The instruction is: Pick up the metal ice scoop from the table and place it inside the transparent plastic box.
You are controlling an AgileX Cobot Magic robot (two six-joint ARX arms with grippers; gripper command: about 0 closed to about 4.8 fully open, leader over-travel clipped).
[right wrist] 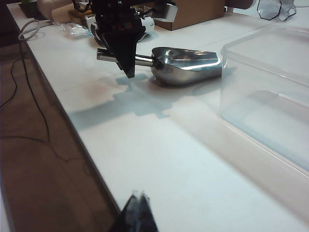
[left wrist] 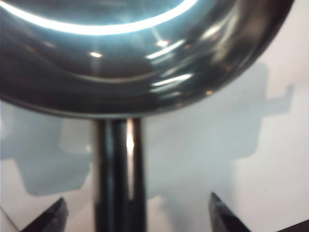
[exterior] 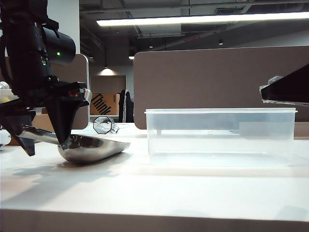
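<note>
One shiny steel metal ice scoop [exterior: 91,147], deep-bowled, tubular handle between left gripper [left wrist: 137,215] fingers.

Faceted clear object [exterior: 103,124] on far worktop, at about 9 o'clock from exterior view centre. Cardboard box [exterior: 103,104] with "Think" lettering behind it. Brown partition panel [exterior: 212,82] across the back, ceiling strip light [exterior: 203,19] at 12 o'clock. Right wrist view: black cable [right wrist: 14,82] on brown floor at 9 o'clock, crumpled clear plastic wrap [right wrist: 72,30] at 11 o'clock.
</note>
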